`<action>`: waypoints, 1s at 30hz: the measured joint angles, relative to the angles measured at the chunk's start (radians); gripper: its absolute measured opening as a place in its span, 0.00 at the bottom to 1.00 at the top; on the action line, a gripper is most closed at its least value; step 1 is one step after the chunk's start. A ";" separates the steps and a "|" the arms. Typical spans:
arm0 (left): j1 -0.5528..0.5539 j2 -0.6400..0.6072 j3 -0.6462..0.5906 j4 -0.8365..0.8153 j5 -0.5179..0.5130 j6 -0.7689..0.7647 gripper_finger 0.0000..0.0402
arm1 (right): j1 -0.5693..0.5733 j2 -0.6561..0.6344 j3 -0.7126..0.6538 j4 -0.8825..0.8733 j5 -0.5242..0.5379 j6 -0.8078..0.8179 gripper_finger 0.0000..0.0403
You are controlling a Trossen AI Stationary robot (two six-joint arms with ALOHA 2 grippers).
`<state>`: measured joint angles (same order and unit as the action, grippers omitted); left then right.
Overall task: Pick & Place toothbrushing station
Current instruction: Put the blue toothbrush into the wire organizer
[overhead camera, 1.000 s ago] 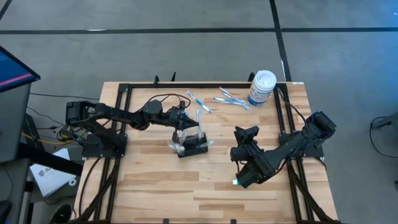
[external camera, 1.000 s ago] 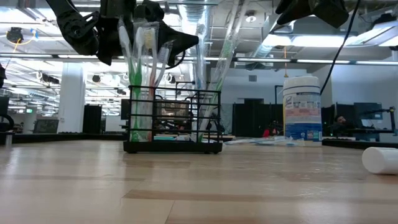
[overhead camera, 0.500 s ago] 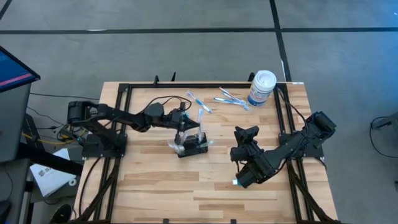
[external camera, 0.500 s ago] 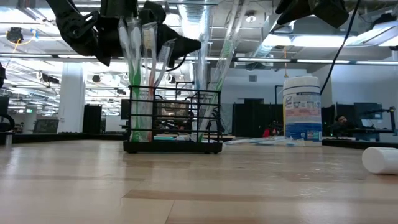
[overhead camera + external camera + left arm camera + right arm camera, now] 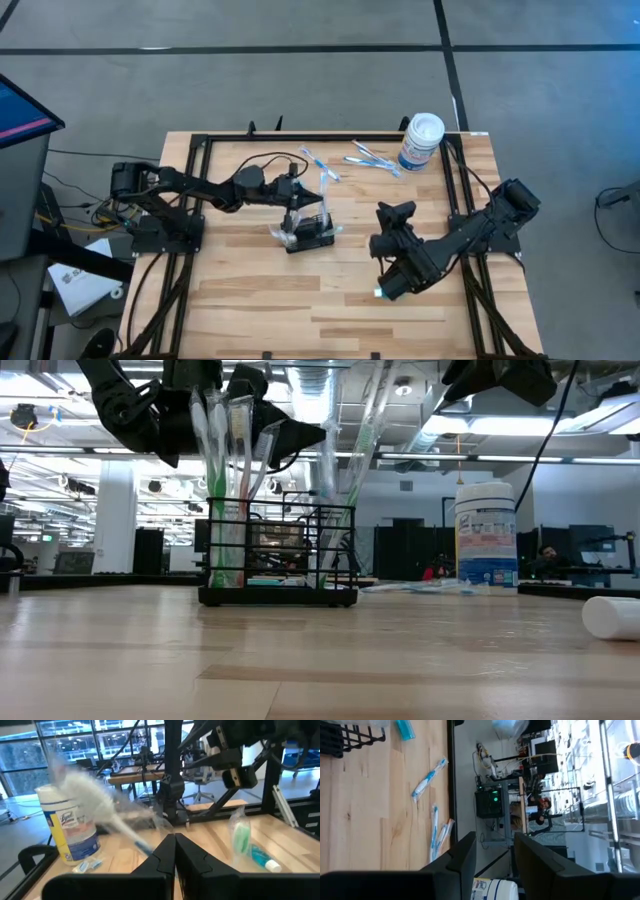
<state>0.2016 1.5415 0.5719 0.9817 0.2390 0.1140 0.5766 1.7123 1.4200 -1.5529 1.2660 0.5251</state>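
The toothbrushing station point(image 5: 308, 232), a small black wire holder point(image 5: 280, 555), stands on its base mid-table with several wrapped toothbrushes upright in it. My left gripper point(image 5: 300, 198) reaches in level from the table's left, just above the holder, shut on a wrapped toothbrush point(image 5: 323, 184). My right gripper point(image 5: 396, 212) hovers open to the right of the holder, above the table, with nothing between its fingers point(image 5: 465, 852). My left gripper pinches the wrapped toothbrush between its two fingertips point(image 5: 167, 847), at the blue part of the handle point(image 5: 144, 847). The fingers come level from the table's left and lie across the brush. The brush slants up and away from them; its lower end is hidden.
A white canister point(image 5: 420, 140) stands at the far right corner. Loose wrapped toothbrushes point(image 5: 372, 158) lie next to it, and another point(image 5: 318, 165) lies behind the holder. A small teal tube with a white cap point(image 5: 610, 616) lies under my right arm near the table's right side. A black frame rims the table.
My left gripper has edged a little toward the table's right edge above the holder and rolled slightly. The wrapped toothbrush has gone with it, its upper end tipping the same way. The holder has stayed put.
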 joint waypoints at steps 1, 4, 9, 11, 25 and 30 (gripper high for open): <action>0.000 0.000 -0.001 -0.005 -0.003 0.001 0.00 | -0.003 0.000 0.000 0.001 -0.009 0.001 0.30; 0.000 0.001 -0.001 -0.004 -0.032 0.002 0.00 | -0.011 0.000 0.000 0.001 -0.017 0.003 0.30; 0.000 0.001 -0.001 -0.005 -0.057 0.012 0.00 | -0.012 0.000 0.000 0.002 -0.016 0.003 0.30; 0.000 0.001 -0.001 -0.005 -0.067 0.013 0.00 | -0.012 0.000 0.000 0.002 -0.016 0.003 0.30; -0.054 0.001 -0.003 -0.016 -0.117 0.087 0.00 | -0.012 0.000 0.000 0.004 -0.014 0.000 0.30; -0.066 0.001 -0.003 -0.017 -0.119 0.088 0.00 | -0.011 0.000 0.000 0.004 -0.014 0.000 0.30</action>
<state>0.1354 1.5421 0.5694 0.9649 0.1200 0.2024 0.5652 1.7123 1.4197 -1.5494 1.2522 0.5247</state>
